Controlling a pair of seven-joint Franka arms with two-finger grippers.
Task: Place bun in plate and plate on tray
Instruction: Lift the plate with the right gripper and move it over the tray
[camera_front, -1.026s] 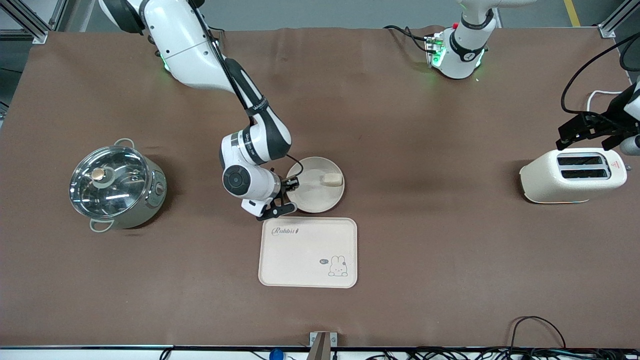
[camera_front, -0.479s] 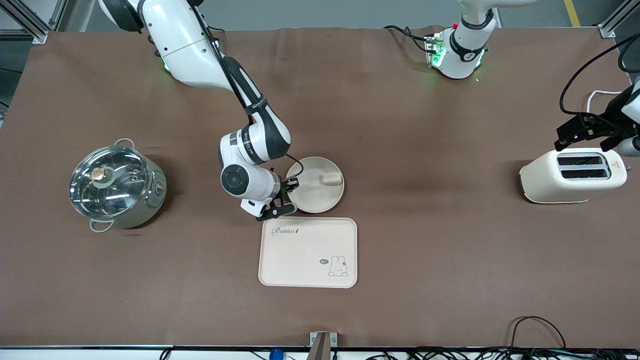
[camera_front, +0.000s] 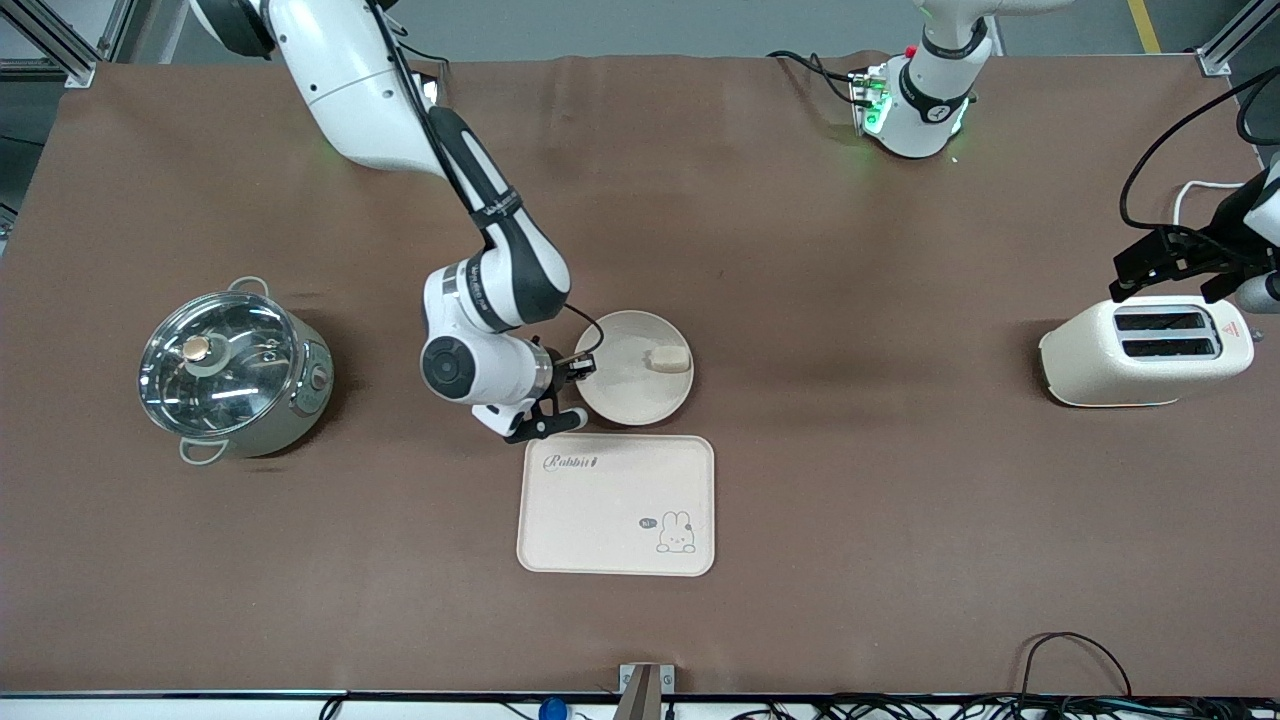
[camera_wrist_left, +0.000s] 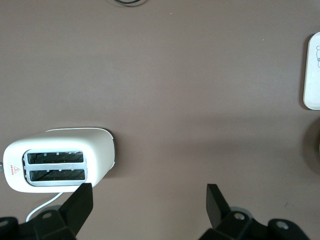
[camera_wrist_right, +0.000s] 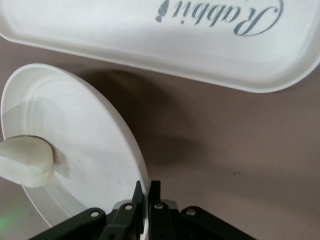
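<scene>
The round cream plate (camera_front: 632, 382) holds the small pale bun (camera_front: 668, 357) near its rim toward the left arm's end. My right gripper (camera_front: 578, 372) is shut on the plate's rim at the edge toward the right arm's end. In the right wrist view the plate (camera_wrist_right: 75, 155) is tilted, the bun (camera_wrist_right: 25, 161) lies in it, and my right gripper (camera_wrist_right: 147, 189) pinches the rim. The Rabbit tray (camera_front: 617, 504) lies just nearer the camera than the plate; it also shows in the right wrist view (camera_wrist_right: 150, 35). My left gripper (camera_wrist_left: 149, 197) is open and empty, waiting over the table beside the toaster.
A cream toaster (camera_front: 1146, 350) stands at the left arm's end of the table, also in the left wrist view (camera_wrist_left: 57, 162). A steel pot with a glass lid (camera_front: 232, 372) stands at the right arm's end. Brown cloth covers the table.
My right arm has shifted slightly toward the right arm's end and lifted the plate's gripped edge, tilting the plate; the bun stayed in it. The left arm has not moved.
</scene>
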